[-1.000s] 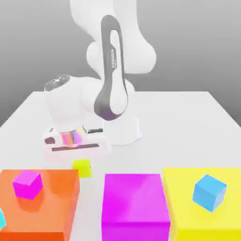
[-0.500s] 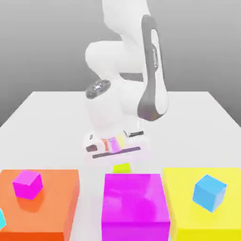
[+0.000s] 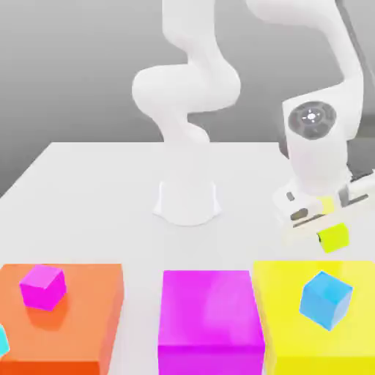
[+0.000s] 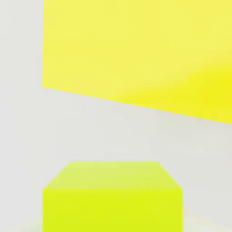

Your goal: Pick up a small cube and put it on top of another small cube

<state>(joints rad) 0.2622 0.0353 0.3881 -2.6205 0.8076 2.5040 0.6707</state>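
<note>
The small cube (image 3: pixel 335 238), tiny and yellow-green, hangs above the table under my gripper (image 3: pixel 329 225), which is shut on it. Both sit at the exterior view's right, just behind the back edge of the large yellow block (image 3: pixel 293 337). A blue small cube (image 3: pixel 326 299) rests on that yellow block, in front of and below the held cube. In the hand view the yellow-green cube (image 4: pixel 112 195) lies close in, with the yellow block's top (image 4: pixel 136 50) beyond it.
A magenta small cube (image 3: pixel 42 285) sits on a large orange block (image 3: pixel 80 322) at the exterior view's left. A large magenta block (image 3: pixel 211 318) stands between the orange and yellow blocks. The arm's white base (image 3: pixel 187 198) rises mid-table. A cyan corner (image 3: pixel 2 340) shows at the left edge.
My gripper has carried the yellow-green cube from behind the orange block across to the exterior view's right, past the magenta block, and raised it slightly. The other cubes have not moved.
</note>
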